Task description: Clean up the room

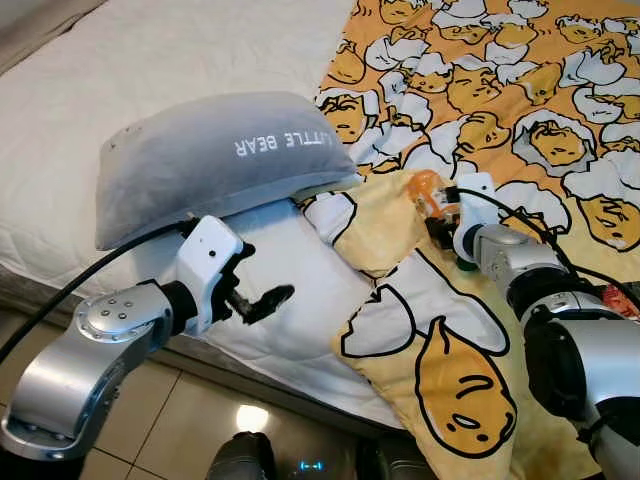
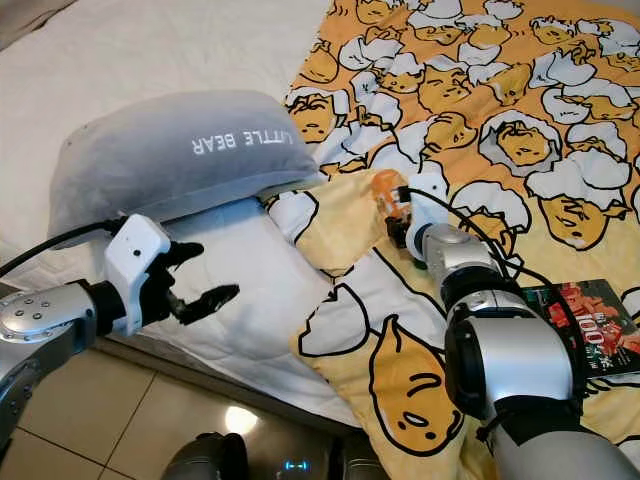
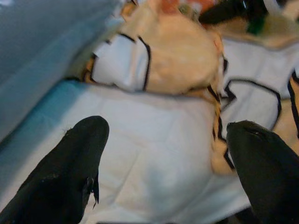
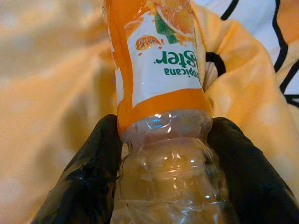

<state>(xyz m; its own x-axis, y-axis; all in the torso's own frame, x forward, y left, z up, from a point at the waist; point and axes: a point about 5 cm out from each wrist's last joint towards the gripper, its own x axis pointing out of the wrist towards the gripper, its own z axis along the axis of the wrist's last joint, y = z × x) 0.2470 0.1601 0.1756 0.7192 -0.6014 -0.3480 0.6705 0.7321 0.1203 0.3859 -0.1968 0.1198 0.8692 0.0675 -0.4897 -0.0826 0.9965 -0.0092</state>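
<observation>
Orange juice bottle [image 4: 163,116] lies on the patterned blanket [image 1: 470,330], clamped in the right gripper [image 4: 163,154]; left gripper [image 3: 163,158] hovers spread over the mattress [image 1: 200,60].

It was a bedroom in someone's home. A bed [image 1: 120,90] with a white quilted mattress cover stood on a beige tiled floor [image 1: 150,420]. On it lay a grey pillow [image 1: 215,160] lettered "LITTLE BEAR" and a yellow cartoon-print blanket [image 1: 500,90], rumpled at its near edge.
</observation>
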